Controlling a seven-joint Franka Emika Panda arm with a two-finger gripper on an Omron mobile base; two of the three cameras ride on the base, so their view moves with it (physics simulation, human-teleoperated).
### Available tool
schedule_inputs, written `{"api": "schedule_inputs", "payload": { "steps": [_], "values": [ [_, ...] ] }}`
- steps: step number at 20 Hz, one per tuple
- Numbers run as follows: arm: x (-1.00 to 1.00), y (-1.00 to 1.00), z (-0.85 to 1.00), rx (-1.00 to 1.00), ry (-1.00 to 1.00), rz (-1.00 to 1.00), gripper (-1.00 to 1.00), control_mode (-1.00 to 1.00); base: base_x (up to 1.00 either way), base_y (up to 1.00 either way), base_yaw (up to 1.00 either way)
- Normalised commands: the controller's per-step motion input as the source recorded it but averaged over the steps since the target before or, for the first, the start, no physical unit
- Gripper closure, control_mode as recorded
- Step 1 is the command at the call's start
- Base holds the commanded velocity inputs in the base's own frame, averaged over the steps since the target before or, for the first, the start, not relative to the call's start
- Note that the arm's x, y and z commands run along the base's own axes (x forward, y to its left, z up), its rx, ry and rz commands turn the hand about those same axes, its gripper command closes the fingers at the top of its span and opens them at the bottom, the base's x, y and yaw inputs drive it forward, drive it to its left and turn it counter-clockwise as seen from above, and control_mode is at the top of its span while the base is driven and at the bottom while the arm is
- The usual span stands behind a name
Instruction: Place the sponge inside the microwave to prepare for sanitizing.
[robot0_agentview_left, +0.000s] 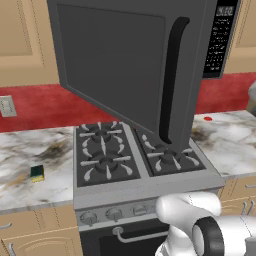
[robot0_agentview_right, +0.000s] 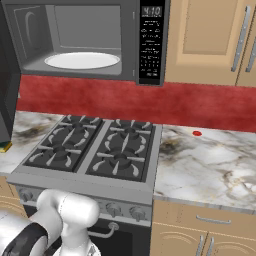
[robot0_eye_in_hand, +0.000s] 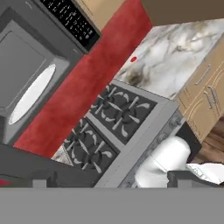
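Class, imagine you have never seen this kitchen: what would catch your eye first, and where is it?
First, the microwave above the stove, its big dark door swung wide open over the burners and a white turntable showing inside. Next, the red backsplash running behind the marble counter. Last, the small sponge lying alone on the counter left of the stove.

Microwave (robot0_agentview_right: 85, 40) hangs upper left, door swung open, above the stove (robot0_agentview_right: 95, 150); sponge (robot0_agentview_left: 37, 173) sits lower left on the counter (robot0_agentview_left: 30, 165).
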Motion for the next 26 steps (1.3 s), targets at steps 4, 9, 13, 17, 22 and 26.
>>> {"api": "schedule_inputs", "payload": {
  "steps": [4,9,13,17,22,26],
  "values": [
    [0.39,-0.46,-0.47,0.51,0.05,0.03,-1.0,-1.0,0.0,0.0,0.0],
    [0.55,-0.53,-0.14,0.49,0.1,0.2,-1.0,-1.0,0.0,0.0,0.0],
    [0.72,-0.11,-0.22,0.39,0.19,0.24,-1.0,-1.0,0.0,0.0,0.0],
    [0.69,0.0,-0.34,0.19,0.18,0.15,-1.0,-1.0,0.0,0.0,0.0],
    [0.64,0.13,-0.27,0.14,0.04,0.2,-1.0,-1.0,0.0,0.0,0.0],
    [0.61,0.11,-0.07,0.32,0.01,0.32,-1.0,-1.0,0.0,0.0,0.0]
  ]
}}
